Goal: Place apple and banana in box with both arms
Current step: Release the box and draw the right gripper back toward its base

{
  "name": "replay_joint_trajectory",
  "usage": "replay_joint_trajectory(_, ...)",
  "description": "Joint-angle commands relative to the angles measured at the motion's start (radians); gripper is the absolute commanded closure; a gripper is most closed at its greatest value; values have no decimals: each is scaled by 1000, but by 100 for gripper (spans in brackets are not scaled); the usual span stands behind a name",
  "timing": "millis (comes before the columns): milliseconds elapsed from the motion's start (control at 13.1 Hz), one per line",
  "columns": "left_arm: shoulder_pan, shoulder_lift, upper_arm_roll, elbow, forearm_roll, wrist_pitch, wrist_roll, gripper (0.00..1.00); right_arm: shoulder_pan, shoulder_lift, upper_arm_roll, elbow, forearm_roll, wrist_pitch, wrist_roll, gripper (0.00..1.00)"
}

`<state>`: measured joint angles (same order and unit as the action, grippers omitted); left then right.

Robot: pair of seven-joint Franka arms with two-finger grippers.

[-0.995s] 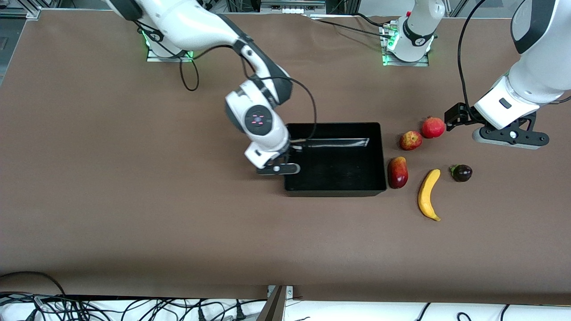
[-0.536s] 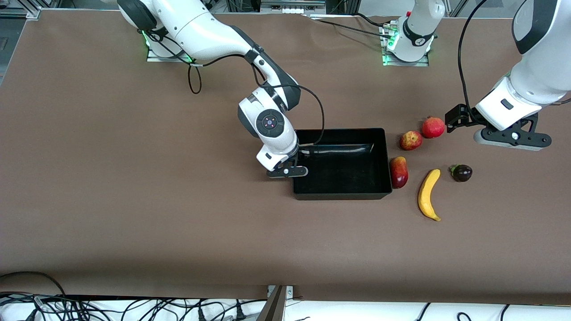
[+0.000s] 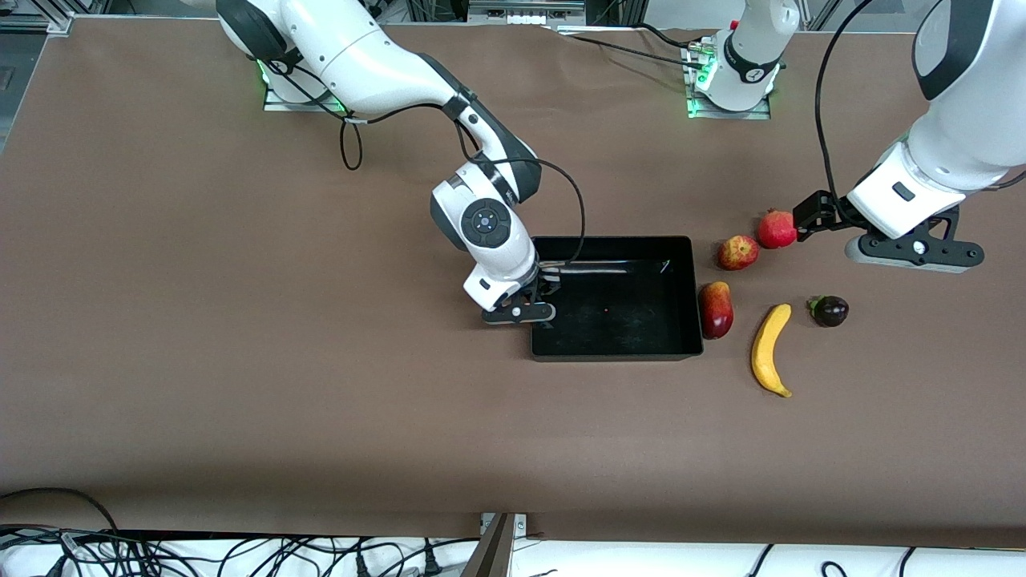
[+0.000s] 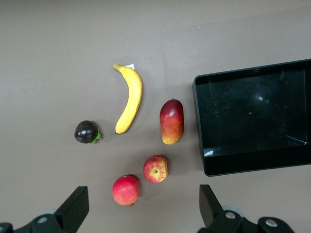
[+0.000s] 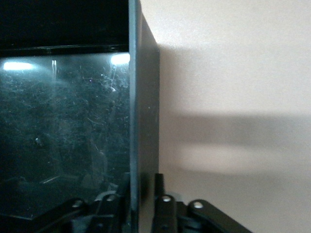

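The box (image 3: 617, 340) looks like glossy black plastic, faintly scratched. The bench (image 3: 240, 361) is matt brown. The banana (image 3: 770, 349) has smooth skin.

The box (image 3: 617, 353) lay bare inside, its top unobstructed except at the wall toward the right arm's end, which the right gripper's opening fingers straddled. A mango (image 3: 716, 309) sat near the box's wall toward the left arm's end, leaving a small gap. The apple (image 3: 737, 252) sat just beside a pomegranate (image 3: 777, 229), leaving little finger room between them. The banana (image 3: 770, 349) lay apart from the mango and a dark fruit (image 3: 830, 311). The left gripper (image 4: 141, 213), spread wide, hung above the fruits.
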<state>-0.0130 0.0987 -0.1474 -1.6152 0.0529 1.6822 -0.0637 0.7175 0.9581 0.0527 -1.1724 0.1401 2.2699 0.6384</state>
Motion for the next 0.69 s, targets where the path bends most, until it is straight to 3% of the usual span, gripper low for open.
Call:
replay_joint_trajectory(0, -1, 12, -4, 34, -21, -21, -16, 0, 13, 7, -13, 46, -5, -12, -5, 0)
replay_joint_trajectory(230, -1, 12, -4, 34, -21, -24, -18, 0, -3, -92, -17, 45, -8, -104, -8, 0)
replay_joint_trajectory(383, -1, 10, -6, 32, -22, -32, -28, 0, -32, -195, -78, 33, -11, -168, -13, 0)
replay_joint_trajectory(612, 1, 36, -6, 12, -21, -83, -19, 0, -104, -344, -148, 13, 9, -393, -116, 0)
